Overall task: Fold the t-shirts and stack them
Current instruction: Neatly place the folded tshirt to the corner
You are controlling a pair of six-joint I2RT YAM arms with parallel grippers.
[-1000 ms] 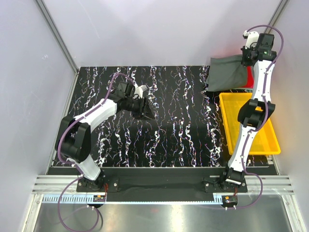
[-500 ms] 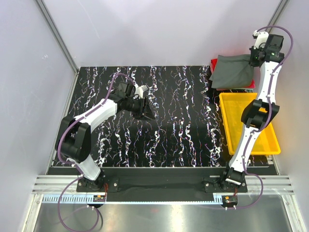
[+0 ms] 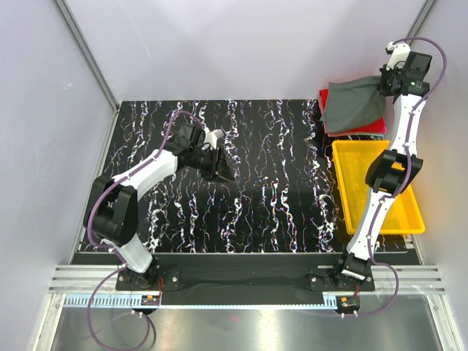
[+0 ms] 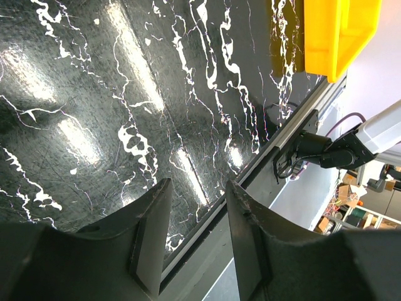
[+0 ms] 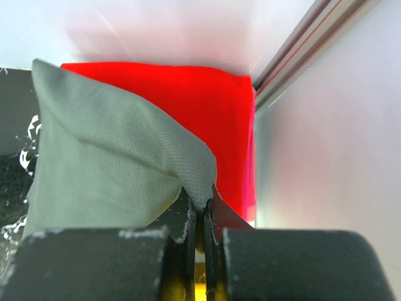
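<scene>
**While the right arm pinches grey cloth, the left hangs open**

As I look down from the top camera, the black marbled table (image 3: 278, 183) fills most of the view. The yellow tray (image 3: 349, 191) sits along its right side.

Beyond the tray, in the far right corner, lies the red t-shirt (image 3: 371, 126), folded square. The grey t-shirt (image 3: 355, 106) is draped over most of it, so red shows only along the near edge and at the far left corner. In the right wrist view I see a thin pink strip at the red shirt's right edge, though I cannot tell what it belongs to.

The right arm reaches up to that corner. Its right gripper (image 5: 202, 210) is closed tight on a pinched peak of the grey cloth, and the fabric fans out from the jaws down over the red.

The left gripper (image 4: 197, 188) hangs over the left middle of the table, well apart from the shirts. Its fingers (image 4: 153, 232) stand about half apart with nothing between them; through the gap I see only the tabletop and its front rail.
</scene>
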